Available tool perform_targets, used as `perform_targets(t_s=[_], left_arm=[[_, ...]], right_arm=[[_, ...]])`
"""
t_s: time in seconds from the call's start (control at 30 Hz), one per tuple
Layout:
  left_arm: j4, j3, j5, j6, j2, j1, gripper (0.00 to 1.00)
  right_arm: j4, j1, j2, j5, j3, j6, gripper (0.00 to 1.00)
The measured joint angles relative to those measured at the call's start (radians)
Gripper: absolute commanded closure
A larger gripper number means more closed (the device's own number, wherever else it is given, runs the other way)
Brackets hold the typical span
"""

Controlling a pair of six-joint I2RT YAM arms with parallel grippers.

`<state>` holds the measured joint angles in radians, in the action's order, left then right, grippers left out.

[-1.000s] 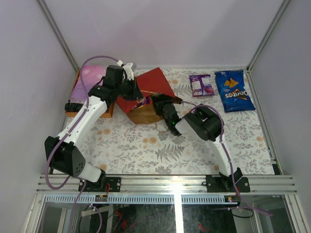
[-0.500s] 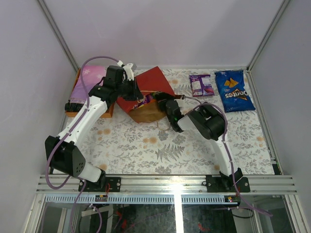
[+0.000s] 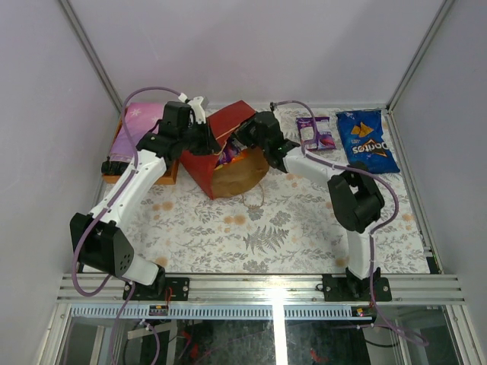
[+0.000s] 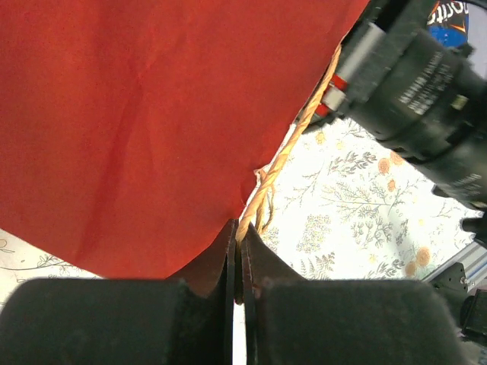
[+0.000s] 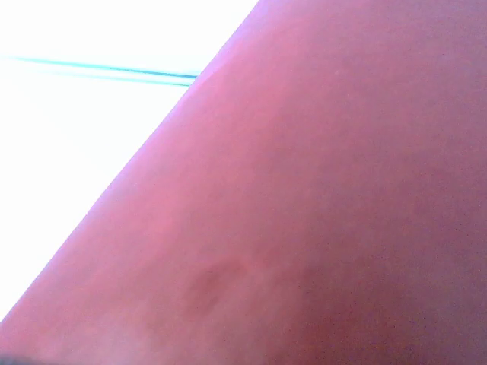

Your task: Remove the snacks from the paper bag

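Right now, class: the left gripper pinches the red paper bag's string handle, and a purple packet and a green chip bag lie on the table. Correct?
The chip bag is blue, not green; the top view shows it. Otherwise right: the left gripper pinches the string handle of the red paper bag, and the purple packet and chip bag lie on the table.

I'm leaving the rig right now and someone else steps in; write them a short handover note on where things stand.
Left gripper: shut on the paper bag's string handle.
Right gripper: shut, at the bag's mouth; whether it holds anything cannot be seen.
Done: purple packet and blue chip bag lie on the table, far right.
Left: packets show inside the bag.
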<state>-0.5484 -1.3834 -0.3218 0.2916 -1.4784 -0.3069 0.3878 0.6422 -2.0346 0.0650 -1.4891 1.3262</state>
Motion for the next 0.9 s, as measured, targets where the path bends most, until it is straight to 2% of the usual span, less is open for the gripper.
perform_targets(t_s=[0.27,0.57,0.7,0.9], left_arm=[[0.001,0.000,-0.002,0.014,0.000,0.010,1.00],[0.001,0.000,-0.011,0.026,-0.013,0.029,1.00],[0.001,0.000,-0.017,0.026,-0.014,0.031,1.00],[0.001,0.001,-0.024,0.027,-0.015,0.038,1.00]], right_arm=[[-0.156,0.008,0.063,-0.070,0.007,-0.123,1.00],[-0.282,0.055,0.222,-0.082,0.127,-0.246,1.00],[-0.301,0.078,0.320,-0.109,0.223,-0.269,1.00],[-0.340,0.119,0.478,-0.111,0.455,-0.275,1.00]])
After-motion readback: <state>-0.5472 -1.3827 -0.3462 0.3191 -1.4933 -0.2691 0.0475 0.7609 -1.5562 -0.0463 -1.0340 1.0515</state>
